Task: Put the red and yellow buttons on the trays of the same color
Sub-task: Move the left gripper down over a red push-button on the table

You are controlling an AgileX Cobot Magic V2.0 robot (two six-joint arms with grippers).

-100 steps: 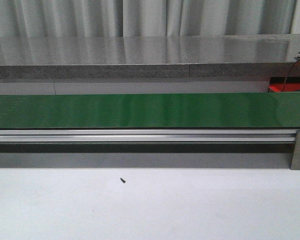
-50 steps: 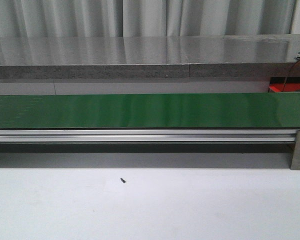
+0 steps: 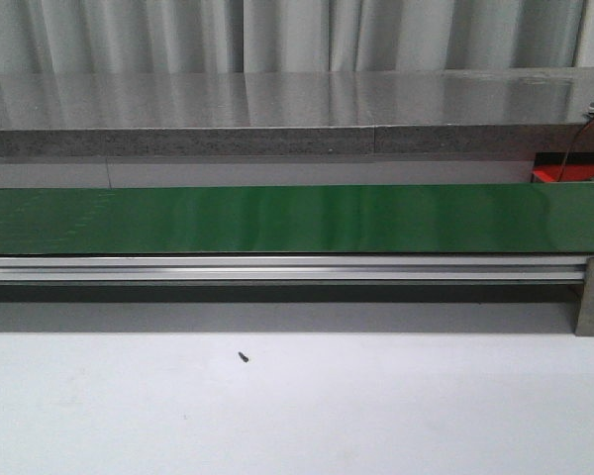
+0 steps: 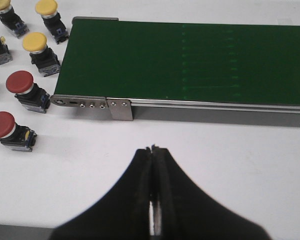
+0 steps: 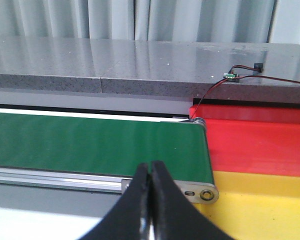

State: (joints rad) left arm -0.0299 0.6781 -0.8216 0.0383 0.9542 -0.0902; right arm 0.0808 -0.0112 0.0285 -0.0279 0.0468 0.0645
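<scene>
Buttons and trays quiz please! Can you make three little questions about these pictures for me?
1. True or false: the green belt has a button riding on it.
2. Which tray lies nearer the shelf: A red tray, B yellow tray?
3. How many whole red buttons lie beside the belt's end?

Key
1. False; it is bare.
2. A.
3. Two; yellow buttons lie beyond them. The left gripper and right gripper are both shut, holding nothing.

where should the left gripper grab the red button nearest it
Grip the red button by its dark base, just under the cap, coming from above. It stands upright on the table; the domed cap would likely slip, while the squarish base offers flatter sides. The left gripper is shut and must open first.
</scene>
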